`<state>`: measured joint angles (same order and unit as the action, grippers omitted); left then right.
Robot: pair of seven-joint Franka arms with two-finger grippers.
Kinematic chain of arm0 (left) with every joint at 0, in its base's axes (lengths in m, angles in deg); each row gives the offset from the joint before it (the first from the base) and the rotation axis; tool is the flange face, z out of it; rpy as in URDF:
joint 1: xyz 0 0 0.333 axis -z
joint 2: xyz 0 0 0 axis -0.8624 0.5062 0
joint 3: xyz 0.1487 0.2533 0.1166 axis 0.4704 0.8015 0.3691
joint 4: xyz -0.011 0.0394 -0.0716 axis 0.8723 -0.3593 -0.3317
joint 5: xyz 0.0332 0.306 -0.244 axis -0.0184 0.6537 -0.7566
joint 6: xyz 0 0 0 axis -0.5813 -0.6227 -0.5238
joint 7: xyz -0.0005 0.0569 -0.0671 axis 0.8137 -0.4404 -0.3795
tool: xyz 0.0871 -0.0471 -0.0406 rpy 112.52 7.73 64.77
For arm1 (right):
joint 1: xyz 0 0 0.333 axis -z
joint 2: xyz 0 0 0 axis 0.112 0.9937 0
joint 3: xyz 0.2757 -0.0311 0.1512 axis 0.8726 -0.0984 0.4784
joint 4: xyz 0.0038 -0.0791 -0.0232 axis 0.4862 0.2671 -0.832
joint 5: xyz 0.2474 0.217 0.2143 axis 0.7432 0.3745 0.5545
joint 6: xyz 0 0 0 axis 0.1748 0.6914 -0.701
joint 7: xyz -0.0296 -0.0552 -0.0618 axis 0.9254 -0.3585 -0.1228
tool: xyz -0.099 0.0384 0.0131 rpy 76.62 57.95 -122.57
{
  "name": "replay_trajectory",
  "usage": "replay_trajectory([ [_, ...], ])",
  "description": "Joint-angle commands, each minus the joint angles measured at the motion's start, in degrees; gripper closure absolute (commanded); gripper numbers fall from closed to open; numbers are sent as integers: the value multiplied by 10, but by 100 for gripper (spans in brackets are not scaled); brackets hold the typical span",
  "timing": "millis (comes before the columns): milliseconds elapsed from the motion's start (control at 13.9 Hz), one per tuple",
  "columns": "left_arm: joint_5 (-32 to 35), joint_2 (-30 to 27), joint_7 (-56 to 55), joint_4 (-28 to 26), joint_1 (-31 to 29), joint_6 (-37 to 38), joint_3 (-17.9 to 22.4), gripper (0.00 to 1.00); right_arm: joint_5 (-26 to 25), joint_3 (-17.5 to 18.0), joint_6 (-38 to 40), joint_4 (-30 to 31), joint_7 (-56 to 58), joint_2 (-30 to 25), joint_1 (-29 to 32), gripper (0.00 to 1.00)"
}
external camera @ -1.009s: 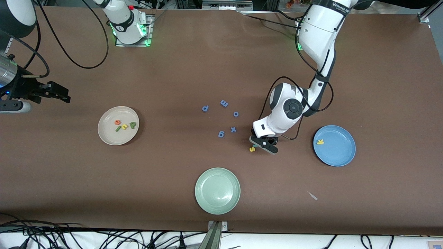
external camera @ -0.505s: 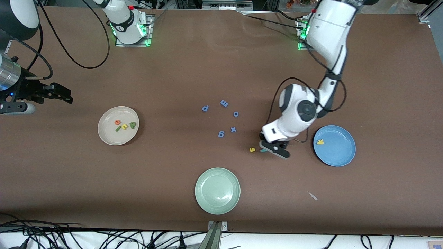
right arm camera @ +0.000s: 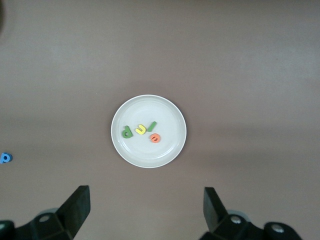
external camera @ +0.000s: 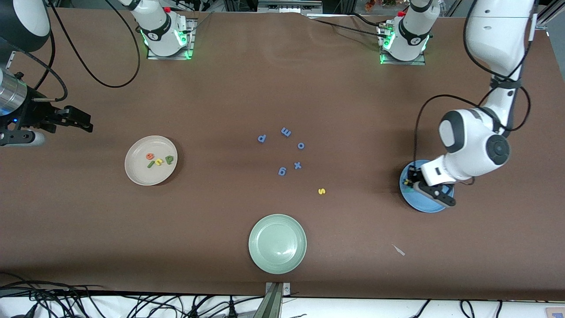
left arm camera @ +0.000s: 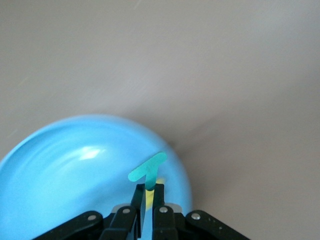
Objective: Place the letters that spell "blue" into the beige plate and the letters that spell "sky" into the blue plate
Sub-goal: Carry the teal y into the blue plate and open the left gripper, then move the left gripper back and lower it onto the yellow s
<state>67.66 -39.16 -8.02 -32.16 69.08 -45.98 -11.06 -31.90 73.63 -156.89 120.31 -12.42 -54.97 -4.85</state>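
The left gripper (external camera: pixel 430 191) hides much of the blue plate (external camera: pixel 419 205) in the front view — the yellow k (external camera: pixel 406 181) shows only as a speck. In the left wrist view the plate is blurred, cut off at the edge.

Brown table (external camera: pixel 247 88), tangled floor cables (external camera: pixel 88 302)

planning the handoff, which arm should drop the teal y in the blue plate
Left: the left gripper is shut on the small teal foam y over the round blue plate. The open right gripper waits above the round beige plate.
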Motion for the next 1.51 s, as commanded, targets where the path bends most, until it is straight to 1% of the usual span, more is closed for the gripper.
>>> replay_trajectory([
  [0,43,-9,10,-21,2,-9,7,56,-10,8,-5,7,-6,-6,5,0],
  [72,43,-10,6,-19,2,-10,7,22,-10,8,-5,7,-6,-6,5,0],
  [144,41,-11,4,-14,4,-9,7,11,-10,8,-5,7,-6,-6,5,0],
  [216,37,-11,2,-13,10,-10,6,6,-10,8,-5,7,-6,-6,5,0],
  [360,10,-11,-2,-4,23,-9,4,6,-10,8,-5,7,-6,-6,4,0],
  [432,-26,-8,-17,6,40,-9,-4,6,-10,8,-5,7,-6,-6,4,0],
  [505,-72,3,-50,14,67,-9,-14,6,-9,8,-5,7,-6,-6,5,0],
  [577,-109,24,-104,33,99,-10,-15,6,-9,8,-4,7,-6,-6,5,0],
  [649,-129,49,-167,62,129,-10,-15,6,-9,8,-4,7,-6,-6,5,0],
  [793,-136,85,-282,117,171,-11,-15,7,-9,8,-3,7,-6,-6,5,0],
  [865,-134,102,-319,152,188,-11,-14,7,-9,8,-3,7,-6,-6,5,0],
  [1009,-133,138,-350,211,210,-16,-14,9,-9,8,-3,7,-6,-6,5,0],
  [1081,-133,152,-360,223,219,-31,-13,10,-9,8,-3,7,-6,-6,5,0],
  [1225,-132,168,-368,224,229,-68,-13,13,-9,8,-2,7,-6,-6,5,0],
  [1297,-130,173,-368,224,234,-69,-13,17,-9,8,-2,7,-6,-6,5,0],
  [1441,-128,182,-368,224,246,-69,-11,30,-9,8,-2,7,-6,-6,5,0],
])
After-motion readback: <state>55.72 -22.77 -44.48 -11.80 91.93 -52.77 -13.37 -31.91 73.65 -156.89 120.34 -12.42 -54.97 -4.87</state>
